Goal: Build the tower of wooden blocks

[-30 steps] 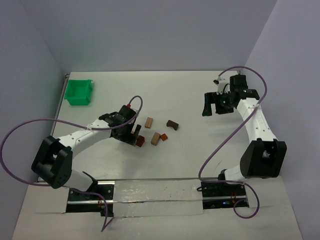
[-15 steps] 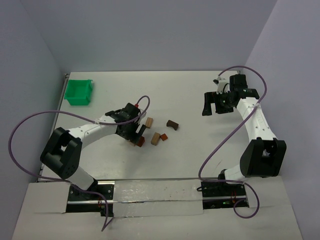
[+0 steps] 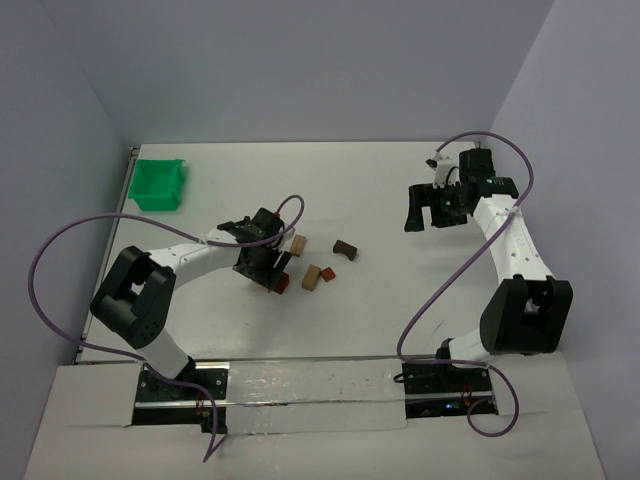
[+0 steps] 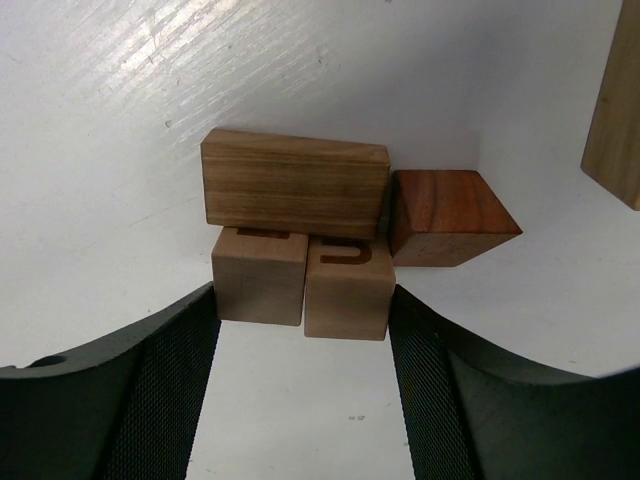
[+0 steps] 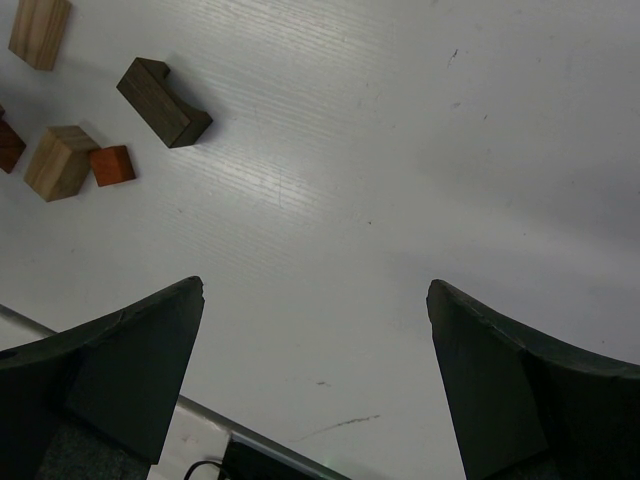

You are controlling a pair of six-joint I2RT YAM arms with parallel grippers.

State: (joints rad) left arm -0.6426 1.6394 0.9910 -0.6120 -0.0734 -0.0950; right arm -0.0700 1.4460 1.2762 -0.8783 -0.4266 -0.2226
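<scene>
1. Pale grey walls close in a white surface (image 3: 400, 330). No wood block tower stands on it yet, and its pieces lie loose in one small group.
2. Over the last second the left arm has stretched into that group. The left gripper (image 4: 302, 310) has come down around a pair of tan cubes (image 4: 260, 290), its jaws narrowing from wide open. Its fingers (image 4: 170, 390) now sit at the pair's outer faces; whether they press yet I cannot tell.
3. A brown plank (image 4: 295, 185) touches the pair's far edge, lying over it or just behind. A reddish wedge (image 4: 450, 215) sits just past the pair's right corner, and a long tan block (image 4: 615, 110) lies farther right.
4. The right gripper (image 5: 315, 300) has not moved. It hangs wide open and empty, well apart to the pair's right. A green bin (image 3: 160, 185) sits well apart to the pair's far left.
5. Judgement: a first pick is being closed, and stacking has not begun. Two cubes squeezed together may pivot.
6. Each cube bears a brown mark, cut off at the plank and unreadable. No brand or label shows.
</scene>
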